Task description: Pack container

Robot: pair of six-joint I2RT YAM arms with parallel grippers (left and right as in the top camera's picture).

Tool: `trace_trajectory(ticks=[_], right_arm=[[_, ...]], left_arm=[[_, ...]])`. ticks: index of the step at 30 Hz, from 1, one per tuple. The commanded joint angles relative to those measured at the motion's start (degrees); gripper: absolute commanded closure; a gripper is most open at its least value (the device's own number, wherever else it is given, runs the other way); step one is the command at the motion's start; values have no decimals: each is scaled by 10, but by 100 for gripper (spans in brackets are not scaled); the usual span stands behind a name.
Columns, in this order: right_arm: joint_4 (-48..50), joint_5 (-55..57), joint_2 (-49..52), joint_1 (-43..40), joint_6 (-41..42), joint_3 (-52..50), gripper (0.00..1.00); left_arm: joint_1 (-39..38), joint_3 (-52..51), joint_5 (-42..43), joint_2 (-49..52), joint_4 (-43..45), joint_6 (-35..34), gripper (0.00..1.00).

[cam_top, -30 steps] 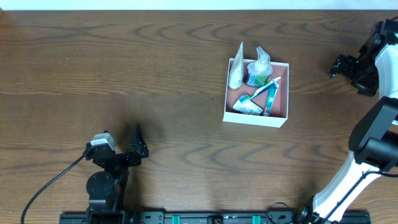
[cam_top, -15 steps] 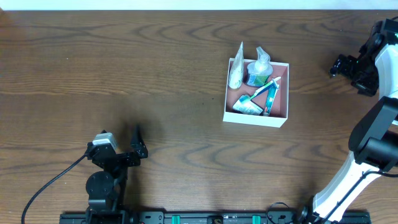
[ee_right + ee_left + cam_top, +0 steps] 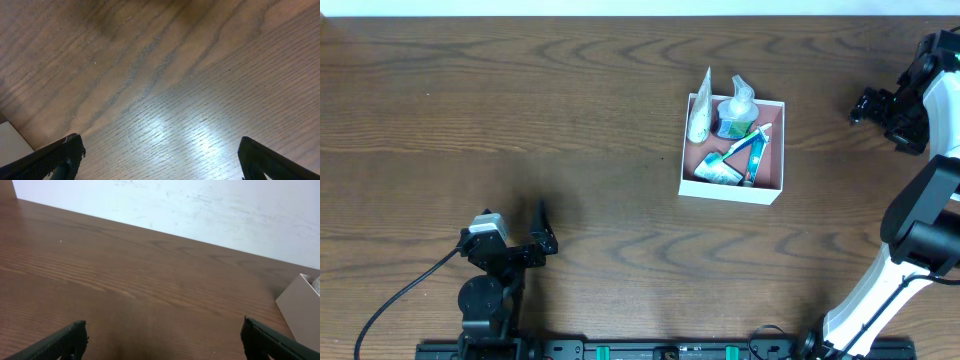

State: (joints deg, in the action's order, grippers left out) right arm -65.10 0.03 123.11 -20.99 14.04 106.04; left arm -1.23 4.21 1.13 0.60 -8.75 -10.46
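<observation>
- The container (image 3: 730, 191) sits on the wooden table (image 3: 520, 100), right of centre and toward the far side, with white tubes and other toiletries (image 3: 725, 140) inside; two of them lean out over its far rim.
- The left gripper (image 3: 545, 228) is at the near left, well apart from the container, its jaws spread wide and holding nothing.
- The right gripper (image 3: 861, 106) is at the far right edge, also wide open and empty, over bare wood.
</observation>
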Motion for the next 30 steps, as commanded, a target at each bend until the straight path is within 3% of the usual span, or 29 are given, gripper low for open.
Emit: trace_trajectory(ticks=[1, 21, 30], right_arm=[[0, 6, -2, -4, 5, 0, 1], [0, 6, -3, 8, 5, 0, 1], [0, 6, -128, 60, 5, 0, 1]], left_arm=[[3, -13, -1, -4, -12, 8, 2], [3, -13, -1, -4, -12, 8, 2], [3, -13, -1, -4, -12, 8, 2]])
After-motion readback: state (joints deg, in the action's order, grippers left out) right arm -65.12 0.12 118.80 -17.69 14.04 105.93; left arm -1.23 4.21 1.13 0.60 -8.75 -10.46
